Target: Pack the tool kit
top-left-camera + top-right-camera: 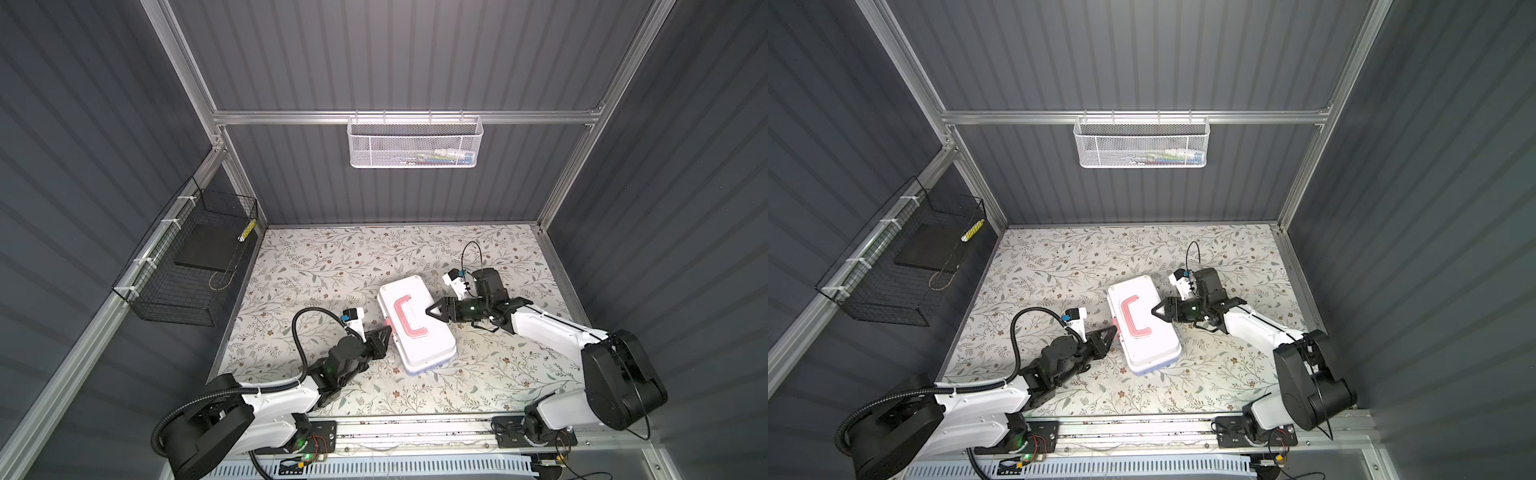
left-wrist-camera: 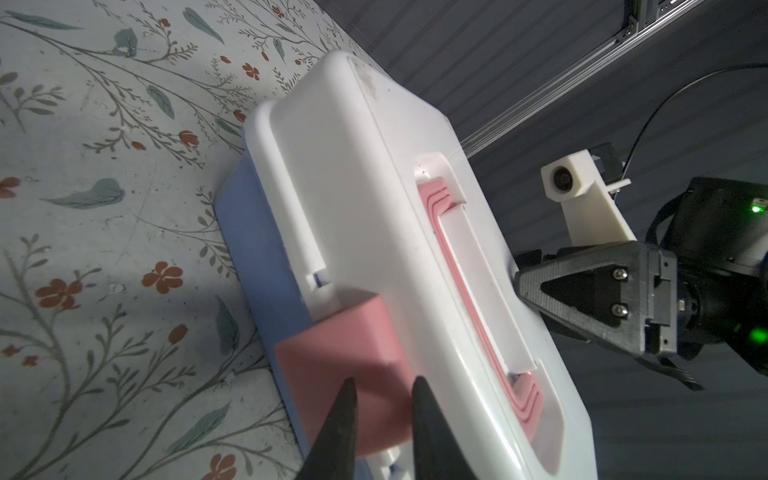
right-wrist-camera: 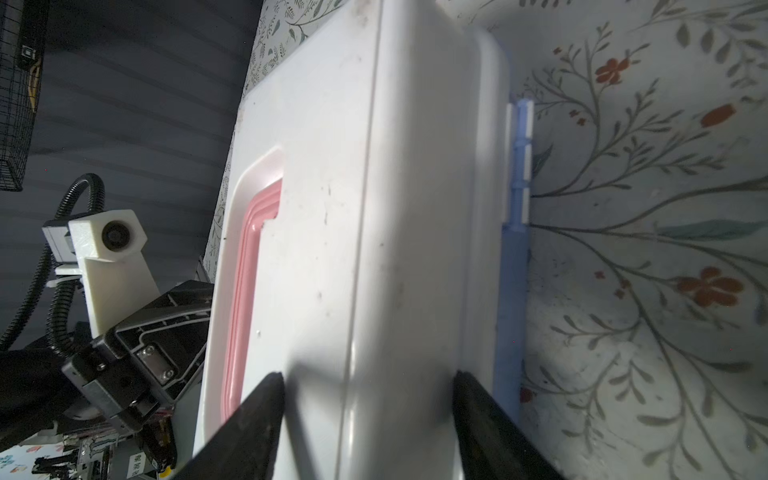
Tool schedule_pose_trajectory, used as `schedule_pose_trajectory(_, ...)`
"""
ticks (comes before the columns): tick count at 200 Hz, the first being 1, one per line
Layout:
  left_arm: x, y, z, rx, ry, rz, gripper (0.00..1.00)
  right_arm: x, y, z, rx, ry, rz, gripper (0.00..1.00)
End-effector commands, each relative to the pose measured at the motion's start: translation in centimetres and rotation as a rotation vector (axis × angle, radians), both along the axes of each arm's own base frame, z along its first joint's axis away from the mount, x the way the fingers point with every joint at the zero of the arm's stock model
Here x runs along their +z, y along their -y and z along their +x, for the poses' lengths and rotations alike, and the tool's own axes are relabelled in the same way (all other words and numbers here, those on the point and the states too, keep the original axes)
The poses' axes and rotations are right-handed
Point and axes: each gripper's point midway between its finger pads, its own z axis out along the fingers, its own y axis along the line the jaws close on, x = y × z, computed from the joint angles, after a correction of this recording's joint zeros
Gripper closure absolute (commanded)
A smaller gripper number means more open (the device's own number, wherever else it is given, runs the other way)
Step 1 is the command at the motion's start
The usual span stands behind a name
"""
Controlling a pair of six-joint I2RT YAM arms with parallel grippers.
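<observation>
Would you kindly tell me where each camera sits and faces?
Top views: high at the front, looking down on the floral table; both arms, left hand, right hand and tool box show.
Left wrist: behind the left hand, facing the pink latch it pinches; the right hand shows beyond.
Right wrist: behind the right hand, facing the box's hinge side; the left hand shows beyond.
Shared: both wrist views show the pink handle.

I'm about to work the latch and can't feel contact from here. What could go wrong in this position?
1. The left gripper pinches only the near tip of the pink latch, so it may slip off under load.
2. The right gripper straddles the hinge-side edge of the lid, with one finger over the top. If the lid has to rise, that finger would likely block it.
</observation>
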Motion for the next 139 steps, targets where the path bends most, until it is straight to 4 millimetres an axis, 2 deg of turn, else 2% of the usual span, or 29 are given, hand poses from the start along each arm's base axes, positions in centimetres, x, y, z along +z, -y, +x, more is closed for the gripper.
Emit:
schedule_pose_trajectory(1, 0.4, 1.3, -0.3, -0.062, -0.007, 0.019, 0.76, -2.9, -0.3, -2.6, 0.045, -0.125, -0.030, 0.35)
schedule_pose_trajectory(50, 0.0, 1.5, -0.4, -0.069, -0.017, 0.025, 0.76, -2.9, -0.3, -2.5, 0.044, -0.126, -0.031, 0.35)
schedule_pose_trajectory(103, 1.0, 2.2, 0.0, -0.083, 0.009, 0.025, 0.76, -2.9, -0.3, -2.5, 0.045, -0.128, -0.029, 0.35)
schedule_pose_trajectory(139, 0.7, 1.4, -0.1, -0.064, -0.005, 0.052, 0.76, -2.9, -0.3, -2.5, 0.043, -0.126, -0.030, 0.35)
